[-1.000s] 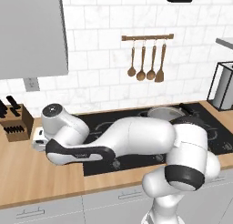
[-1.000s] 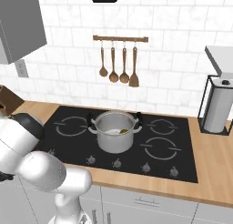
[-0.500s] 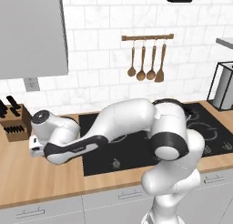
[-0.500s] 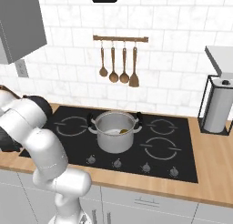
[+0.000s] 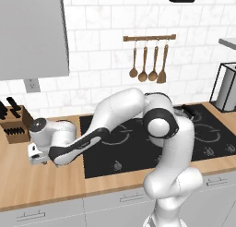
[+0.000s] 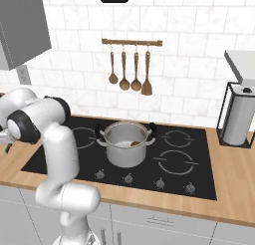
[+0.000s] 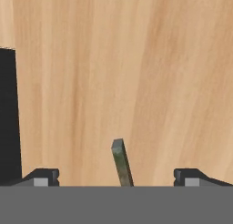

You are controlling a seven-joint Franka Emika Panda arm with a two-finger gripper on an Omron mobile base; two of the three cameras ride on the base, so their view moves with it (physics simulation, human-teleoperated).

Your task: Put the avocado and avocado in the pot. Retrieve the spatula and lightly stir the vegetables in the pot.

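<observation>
Low over the wooden desk, left of the hob, the gripper hangs with its fingers spread wide and grasping nothing. Between them, in the hand view, lies a thin dark bar: judged to be the handle of the spatula, one end pointing away, the rest cut off at the bottom of the view. Blade hidden, so how the tool lies is uncertain. Pot stands on the hob, well apart from the hand; something small and olive shows inside it, probably the vegetables, count not readable. Risks from here, as I judge them: (1) the handle is thin and lies flat on the desk, so fingers closing too high would pass over it and shut on nothing; closing too low would jam the tips on the wood. (2) The handle runs slightly skew between the fingers; an off-centre close could twist it or flick it away. (3) A grip near the handle's far end leaves the blade hanging, and the tool could pivot or slip during the long carry to the pot. (4) The arm is stretched far to its left and folded low, so the swing back could clip the pot rim or a handle and shift the pot.
</observation>
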